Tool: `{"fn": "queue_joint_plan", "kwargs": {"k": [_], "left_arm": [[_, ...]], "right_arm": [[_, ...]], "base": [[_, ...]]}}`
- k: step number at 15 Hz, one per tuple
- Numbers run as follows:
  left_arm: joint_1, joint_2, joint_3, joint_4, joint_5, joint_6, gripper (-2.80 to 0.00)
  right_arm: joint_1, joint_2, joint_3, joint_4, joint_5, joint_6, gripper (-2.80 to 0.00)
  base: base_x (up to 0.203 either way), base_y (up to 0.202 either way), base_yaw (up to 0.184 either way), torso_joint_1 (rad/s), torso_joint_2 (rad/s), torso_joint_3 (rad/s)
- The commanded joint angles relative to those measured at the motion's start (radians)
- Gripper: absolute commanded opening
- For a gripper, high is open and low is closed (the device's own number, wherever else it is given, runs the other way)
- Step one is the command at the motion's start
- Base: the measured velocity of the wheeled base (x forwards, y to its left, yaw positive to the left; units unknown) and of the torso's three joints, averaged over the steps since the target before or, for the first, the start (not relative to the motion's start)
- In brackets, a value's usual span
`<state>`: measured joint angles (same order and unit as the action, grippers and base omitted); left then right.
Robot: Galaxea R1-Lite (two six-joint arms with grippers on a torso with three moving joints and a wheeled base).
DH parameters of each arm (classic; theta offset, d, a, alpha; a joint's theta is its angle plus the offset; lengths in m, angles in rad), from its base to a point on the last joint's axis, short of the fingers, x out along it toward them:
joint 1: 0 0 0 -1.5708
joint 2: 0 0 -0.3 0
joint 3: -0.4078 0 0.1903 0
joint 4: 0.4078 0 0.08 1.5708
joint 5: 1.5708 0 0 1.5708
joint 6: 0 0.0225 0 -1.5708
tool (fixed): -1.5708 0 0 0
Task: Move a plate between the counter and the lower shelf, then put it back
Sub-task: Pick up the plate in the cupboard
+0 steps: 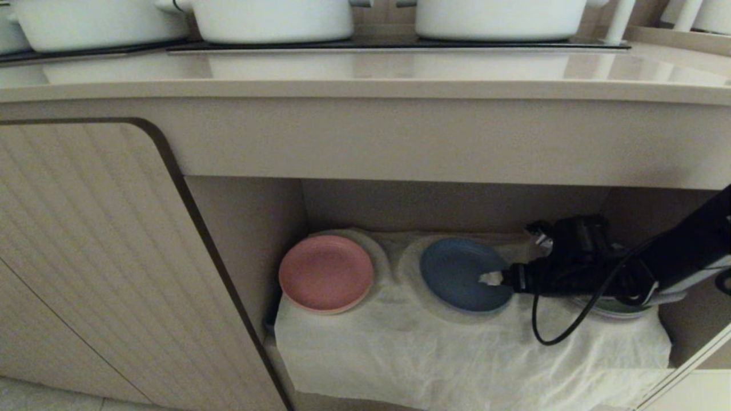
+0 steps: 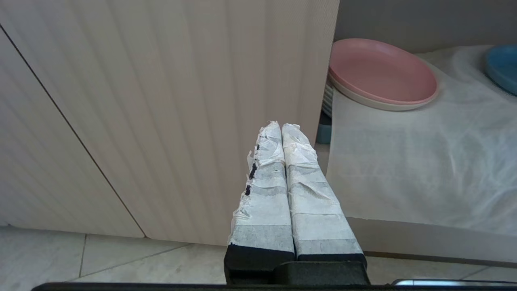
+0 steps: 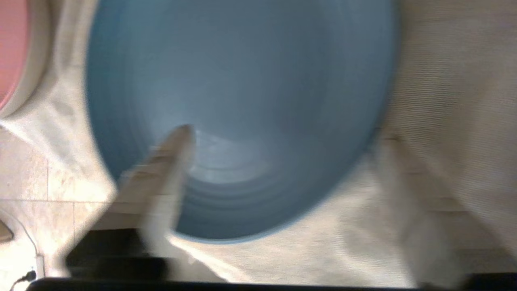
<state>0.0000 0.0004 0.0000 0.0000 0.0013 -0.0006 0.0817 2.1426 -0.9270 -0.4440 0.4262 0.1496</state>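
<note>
I see the plate (image 1: 457, 274) lying flat on the white cloth (image 1: 434, 348) of the lower shelf (image 1: 251, 228), centre-right of the head frame, right of the pink plate (image 1: 325, 273). My right gripper (image 1: 495, 278) reaches in from the right — fingers spread, one above the plate's right edge, one fingertip (image 3: 177, 141) over the blue surface. The left gripper (image 2: 281, 133) is pressed together, before the ribbed cabinet door (image 2: 169, 101). White pots (image 1: 274, 17) sit on the counter (image 1: 365, 71).

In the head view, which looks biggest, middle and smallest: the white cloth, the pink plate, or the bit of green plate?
1. The white cloth, by far the largest.
2. The pink plate.
3. The green plate, only a sliver showing under the right arm, so its true size cannot be judged.
</note>
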Motion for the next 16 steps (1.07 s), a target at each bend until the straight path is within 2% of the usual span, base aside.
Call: {"fn": "queue_joint_plan", "kwargs": {"k": [1, 16], "left_arm": [[0.0, 0.0, 0.0, 0.0, 0.0, 0.0, -2.8], [0.0, 0.0, 0.0, 0.0, 0.0, -0.001, -2.8]], "right_arm": [[0.001, 0.011, -0.001, -0.001, 0.004, 0.002, -2.8], [-0.002, 0.005, 0.014, -0.01, 0.002, -0.001, -2.8]], "base": [[0.0, 0.0, 0.0, 0.0, 0.0, 0.0], [0.0, 0.0, 0.0, 0.0, 0.0, 0.0]]}}
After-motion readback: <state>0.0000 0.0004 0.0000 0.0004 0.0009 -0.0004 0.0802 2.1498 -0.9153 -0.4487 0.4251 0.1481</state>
